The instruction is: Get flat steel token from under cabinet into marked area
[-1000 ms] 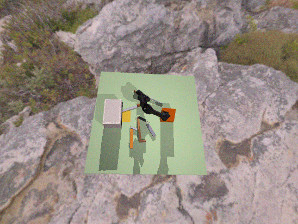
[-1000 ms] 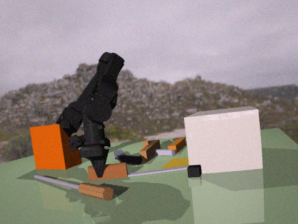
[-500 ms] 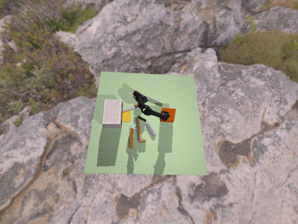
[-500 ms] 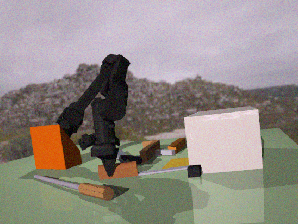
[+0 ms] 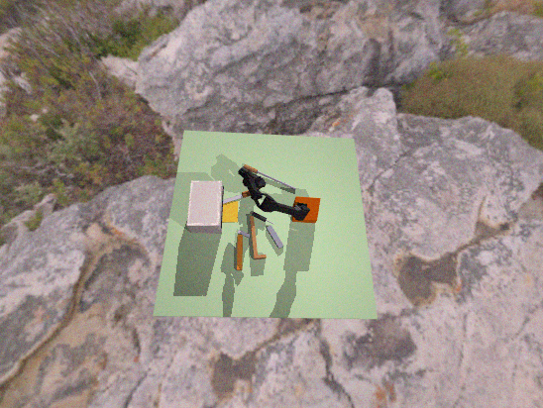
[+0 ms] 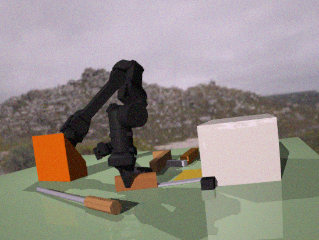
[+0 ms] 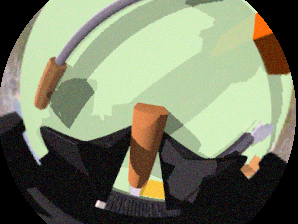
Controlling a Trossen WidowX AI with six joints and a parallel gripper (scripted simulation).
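Observation:
The white cabinet (image 5: 205, 203) (image 6: 238, 151) stands opposite the arm's base. The yellow marked area (image 5: 230, 214) (image 6: 189, 174) (image 7: 154, 189) lies in front of it. My gripper (image 6: 128, 184) (image 7: 146, 131) is shut on the wooden handle (image 5: 246, 194) (image 6: 146, 180) (image 7: 145, 145) of a tool, low over the table. Its thin grey shaft (image 5: 234, 199) (image 6: 177, 182) runs to the cabinet's front, across a corner of the marked area in the top view. The shaft's far end is hidden. The steel token is not visible in any view.
A small black block (image 6: 208, 183) sits at the cabinet's front corner. A rod with a wooden handle (image 5: 249, 168) (image 6: 102, 205) (image 7: 50, 85) lies beside the gripper. A wooden L-piece (image 5: 254, 238), an orange bar (image 5: 240, 253) and a grey bar (image 5: 274, 237) lie across from it. An orange block (image 5: 313, 204) (image 6: 52, 157) is at the base.

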